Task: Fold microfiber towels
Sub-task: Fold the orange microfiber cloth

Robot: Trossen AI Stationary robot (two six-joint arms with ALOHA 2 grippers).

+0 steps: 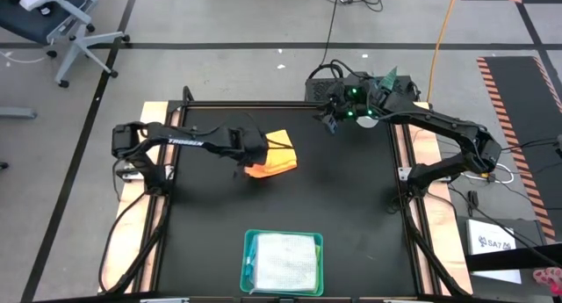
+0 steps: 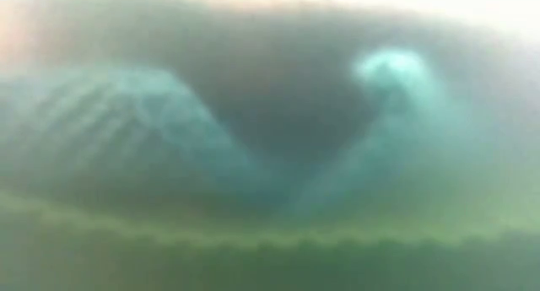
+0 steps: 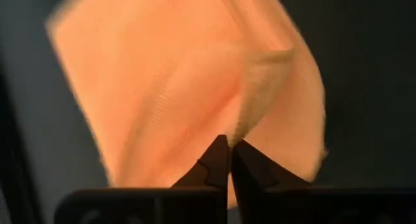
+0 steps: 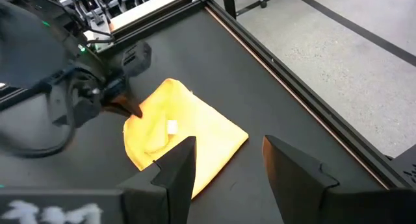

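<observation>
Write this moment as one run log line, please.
left gripper: shut on yellow-orange microfiber towel, mid-table | right gripper: open, raised at far right corner | teal rectangular plastic tray: pale grey-white towel inside

Yellow-orange towel point(image 1: 274, 155) folded on black mat; pale grey-white towel point(image 1: 285, 261) flat in tray.

low view blurred — teal-green haze, tray point(image 1: 283, 238) contents partly indistinct
</observation>
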